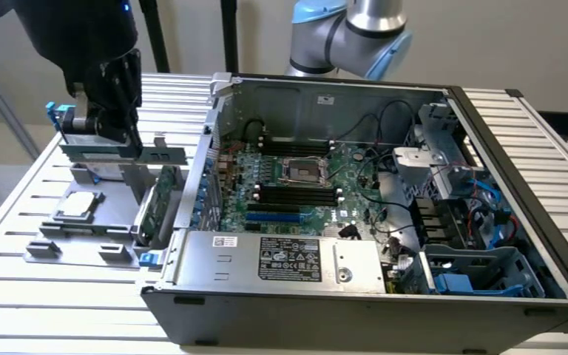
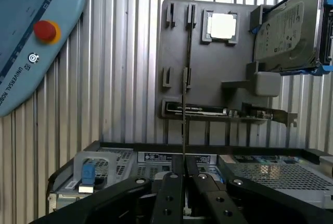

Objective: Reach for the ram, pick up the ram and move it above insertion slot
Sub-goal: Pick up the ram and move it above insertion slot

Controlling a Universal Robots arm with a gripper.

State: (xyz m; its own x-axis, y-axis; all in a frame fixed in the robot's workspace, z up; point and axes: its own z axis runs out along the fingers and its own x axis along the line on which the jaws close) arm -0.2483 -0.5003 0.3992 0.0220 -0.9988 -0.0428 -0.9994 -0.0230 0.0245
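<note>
Hand [image 2: 183,182] | clamped on ram [image 2: 184,94], gripped edge-on for vertical entry | raised above gray fixture [image 2: 177,47], beside computer case [image 1: 363,288]

The exterior view looks down from high at the open computer case [image 1: 363,192] on the bench [image 1: 27,288], while the wrist view faces the grey parts tray [image 2: 208,67] close up, both sharing tray and case.

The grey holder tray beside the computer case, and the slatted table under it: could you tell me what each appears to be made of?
The holder tray looks like moulded or printed plastic: uniform matte grey, with blocky raised clips and no shine. The table appears to be metal, probably aluminium: pale silvery slats with a soft satin sheen and long straight grooves, like extruded profile. The computer case seems to be painted sheet metal, dark and matte.
</note>
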